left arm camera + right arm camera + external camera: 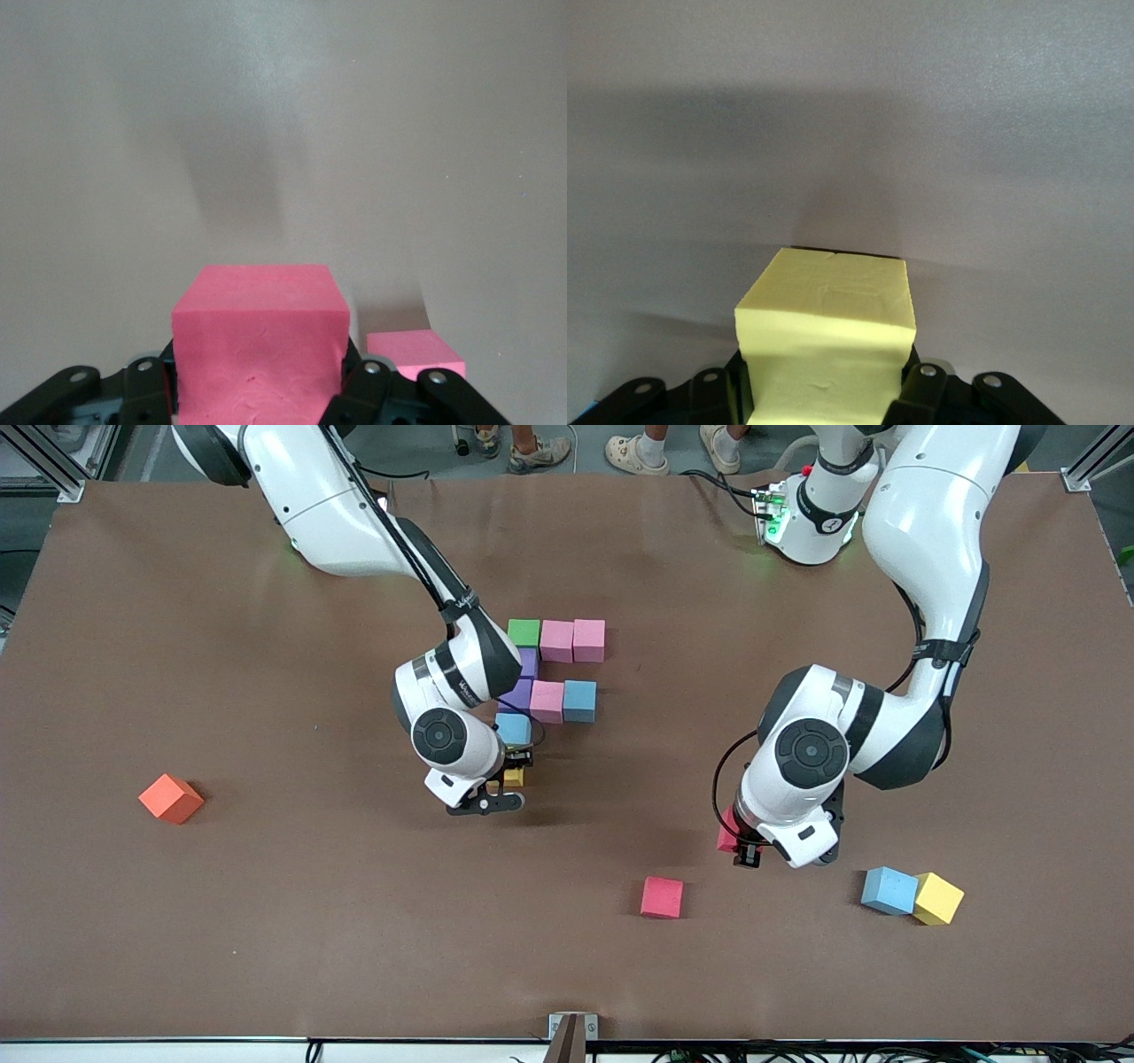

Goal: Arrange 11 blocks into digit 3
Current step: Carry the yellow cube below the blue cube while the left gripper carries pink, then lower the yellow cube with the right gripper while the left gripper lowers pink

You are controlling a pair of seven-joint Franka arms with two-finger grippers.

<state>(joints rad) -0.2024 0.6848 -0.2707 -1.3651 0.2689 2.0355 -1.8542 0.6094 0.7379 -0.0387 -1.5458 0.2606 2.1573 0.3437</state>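
Observation:
Several cubes touch in a blocky figure: green [524,632], two pink [572,640], two purple [524,677], a pink [547,701], a blue [579,701] and a light blue cube [513,728]. My right gripper [507,781] [824,398] is shut on a yellow cube [514,777] [828,341], low beside that light blue cube. My left gripper [740,849] [259,398] is shut on a red cube [728,834] [259,341] over bare table. Another red cube [662,896] [414,352] lies on the table close by.
A light blue cube [889,890] and a yellow cube [937,898] touch each other toward the left arm's end, near the front camera. An orange cube [171,798] lies alone toward the right arm's end. The brown table [354,939] spreads around them.

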